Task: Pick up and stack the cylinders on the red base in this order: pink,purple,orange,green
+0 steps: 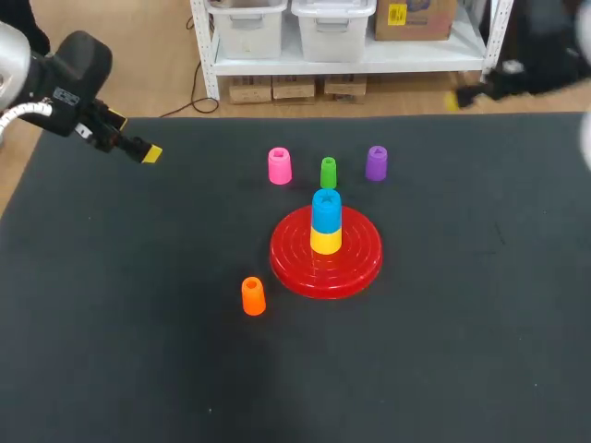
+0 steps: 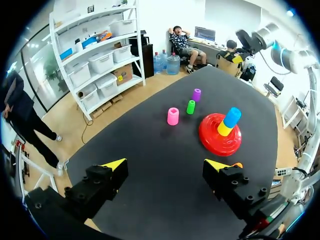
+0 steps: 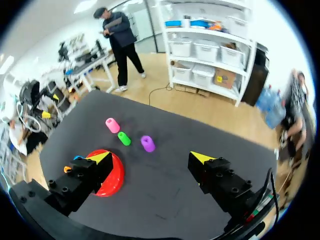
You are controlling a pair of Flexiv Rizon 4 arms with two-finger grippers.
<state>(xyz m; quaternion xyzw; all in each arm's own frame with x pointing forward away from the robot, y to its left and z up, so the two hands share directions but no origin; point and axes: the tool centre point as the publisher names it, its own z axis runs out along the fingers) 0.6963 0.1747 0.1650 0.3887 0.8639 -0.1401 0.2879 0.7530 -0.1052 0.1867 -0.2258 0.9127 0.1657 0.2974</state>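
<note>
While both arms hang at the far corners of the black table (image 1: 111, 351), neither holds a cylinder; the left gripper (image 2: 165, 165) sits above the far left corner, fingers spread wide and empty; the right gripper (image 3: 150, 157) sits at the far right corner, fingers likewise spread wide and empty. The red base (image 1: 326, 268) lies near the table's middle; at its centre stands a yellow cylinder (image 1: 325, 242) with a blue cylinder (image 1: 326, 209) on top. Just beyond the base three cylinders stand upright in a row, apart from one another: the pink cylinder (image 1: 279, 166) to the left, the green cylinder (image 1: 328, 173) in the middle, closest to the base, the purple cylinder (image 1: 376, 162) to the right. The orange cylinder (image 1: 253, 296) stands upright beside the base's near left edge, not touching it.
</note>
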